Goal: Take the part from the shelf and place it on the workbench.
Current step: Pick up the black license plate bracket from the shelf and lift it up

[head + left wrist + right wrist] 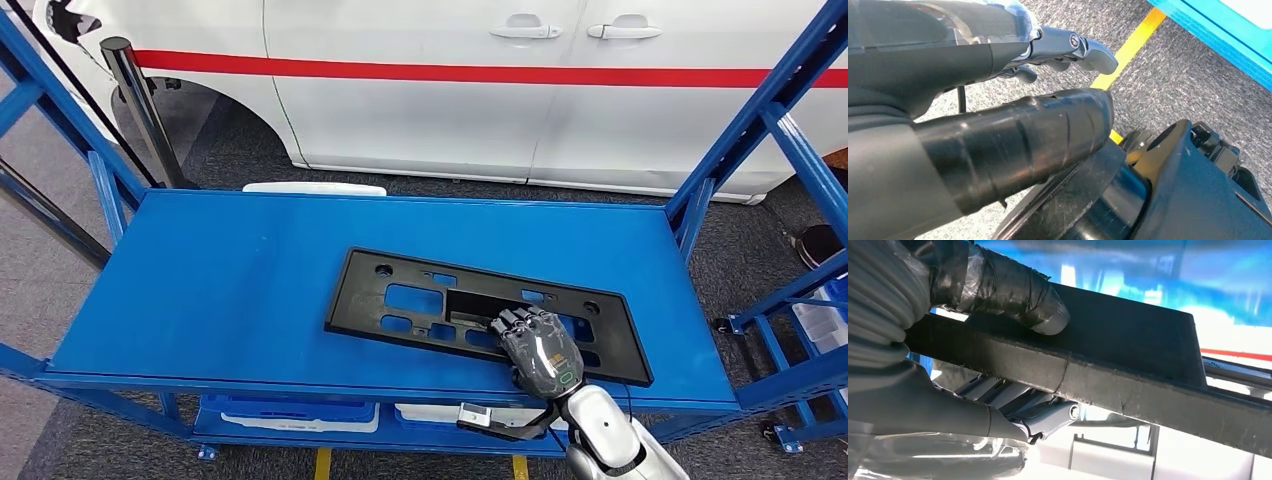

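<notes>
A flat black plastic part [420,300] with several cut-outs is held up above the top board of the blue shelf [220,290], right of centre. My right hand [540,350] is over the part's near right edge. In the right wrist view the taped thumb [1013,290] presses one face of the part [1148,350] and the fingers [1038,415] curl against the other face, so the hand grips the edge. My left hand [973,100] hangs over the floor with its fingers stretched out and nothing in it.
Blue slanted uprights [740,130] frame the shelf on both sides. A white car [450,90] with a red stripe stands close behind. A black post [140,100] rises at the back left. Bins [290,415] sit on the lower shelf. A yellow floor line [1133,45] runs below.
</notes>
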`<control>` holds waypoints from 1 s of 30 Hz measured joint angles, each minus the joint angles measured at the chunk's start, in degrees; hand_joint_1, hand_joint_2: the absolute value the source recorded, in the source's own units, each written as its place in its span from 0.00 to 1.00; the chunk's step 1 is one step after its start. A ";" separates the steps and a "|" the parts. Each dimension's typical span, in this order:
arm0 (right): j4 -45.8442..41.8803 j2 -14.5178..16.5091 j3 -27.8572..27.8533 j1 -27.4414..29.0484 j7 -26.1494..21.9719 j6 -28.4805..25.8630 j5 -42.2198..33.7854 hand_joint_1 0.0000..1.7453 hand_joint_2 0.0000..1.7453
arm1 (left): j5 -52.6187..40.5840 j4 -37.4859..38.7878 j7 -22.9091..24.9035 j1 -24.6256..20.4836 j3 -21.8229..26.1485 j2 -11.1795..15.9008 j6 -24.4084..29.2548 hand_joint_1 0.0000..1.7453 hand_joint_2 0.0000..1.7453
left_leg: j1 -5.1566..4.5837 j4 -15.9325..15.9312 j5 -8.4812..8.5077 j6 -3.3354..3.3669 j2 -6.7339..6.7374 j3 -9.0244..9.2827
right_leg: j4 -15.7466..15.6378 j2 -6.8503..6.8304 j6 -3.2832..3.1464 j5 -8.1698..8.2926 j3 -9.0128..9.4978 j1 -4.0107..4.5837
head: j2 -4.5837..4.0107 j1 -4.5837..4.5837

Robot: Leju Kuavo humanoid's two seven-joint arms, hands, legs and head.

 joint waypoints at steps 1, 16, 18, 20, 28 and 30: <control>-0.39 0.07 -0.16 0.50 0.19 -1.23 1.39 1.00 1.00 | 0.00 0.00 0.02 0.00 0.01 0.00 0.07 0.00 0.00 | 0.00 0.00 0.00 0.00 0.00 -0.01 | 0.00 0.00 0.00 0.00 0.01 0.00 | 0.00 0.00; -15.74 -0.86 -2.77 7.02 -5.99 -8.79 15.02 1.00 1.00 | 0.14 0.00 2.28 0.13 1.55 -0.64 4.07 0.00 0.00 | -0.01 0.00 0.00 0.00 -0.07 -0.03 | -0.01 -0.03 0.02 -0.05 -0.06 -0.04 | 0.00 -0.01; -18.27 -0.66 -4.87 8.92 -11.30 -8.82 15.03 1.00 1.00 | 0.17 0.00 3.89 0.20 1.78 -1.67 7.23 0.00 0.00 | -0.04 0.00 0.00 0.01 -0.19 -0.04 | -0.02 -0.14 0.04 -0.06 -0.03 -0.08 | 0.00 -0.01; -21.02 0.02 -7.71 11.43 -16.50 -8.88 15.03 1.00 1.00 | 0.17 0.00 4.94 0.17 1.99 -2.99 9.70 0.00 0.00 | -0.08 0.00 -0.01 0.01 -0.32 -0.07 | -0.02 -0.27 0.07 -0.10 0.01 -0.10 | 0.00 -0.01; -27.45 3.17 -15.81 17.00 -25.01 -8.92 15.03 1.00 1.00 | 0.22 0.02 6.03 0.05 2.84 -6.08 10.93 0.00 0.00 | -0.08 0.00 -0.04 0.04 -0.28 -0.07 | -0.04 -0.25 0.09 -0.11 -0.02 -0.11 | 0.00 0.00; -28.68 5.39 -17.39 18.64 -29.71 -8.92 15.03 1.00 1.00 | 0.26 0.02 6.27 0.06 2.87 -6.08 10.66 0.00 0.00 | -0.06 0.00 -0.04 0.03 -0.29 -0.06 | -0.03 -0.27 0.09 -0.11 -0.02 -0.10 | 0.00 -0.01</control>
